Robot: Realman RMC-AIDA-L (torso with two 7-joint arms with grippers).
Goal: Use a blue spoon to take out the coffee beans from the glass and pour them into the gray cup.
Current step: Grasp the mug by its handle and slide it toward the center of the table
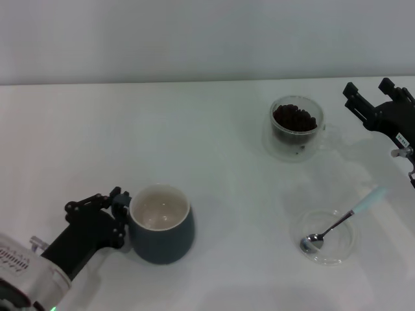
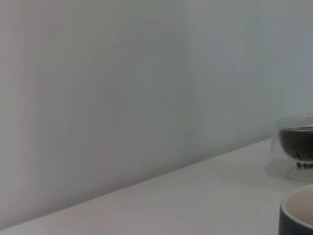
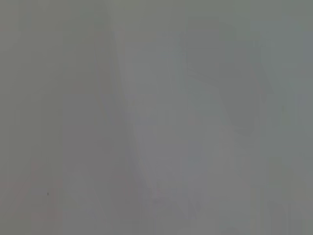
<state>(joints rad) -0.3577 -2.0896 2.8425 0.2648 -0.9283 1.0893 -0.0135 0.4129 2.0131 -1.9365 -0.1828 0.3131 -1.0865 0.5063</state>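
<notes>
left tool (image 1: 121,210): nearest, low on the robot's left; fingers against the handle side of the gray cup (image 1: 161,223). Looks closed on the cup handle, but the handle itself is hidden behind the fingers, so grip is a judgement only.
gray cup: upright on the tabletop (image 1: 214,129), cream inside, no beans visible in it. Its rim also shows in the left wrist view (image 2: 297,213).
gray cup risk: if the left tool twists or pulls while clamped, cup could tip or slide away from where the pour should land.
saucer (image 1: 323,236): clear round glass, near right, well apart from the cup.
blue spoon (image 1: 340,222): lying untouched, metal bowl inside the saucer, pale-blue handle end sticking out over the rim toward the right arm.
blue spoon risk: handle is thin and angled; a pinch off-centre could flip the spoon out or drag the saucer. Glass on a smooth top probably slides easily.
right tool (image 1: 366,97): far right edge, raised, just beside the glass, holding nothing. Fingers look parted. Right wrist view shows only a blank gray field.
glass (image 1: 296,127): far, right of centre, upright, thin clear handle facing the right tool.
coffee beans (image 1: 295,118): dark heap inside the glass, near the rim.
glass risk: the right tool is close to the glass handle; a sweep down to the spoon might clip it and spill beans.
transfer risk: glass and cup are well apart, so a loaded spoon may shed beans onto the tabletop.
</notes>
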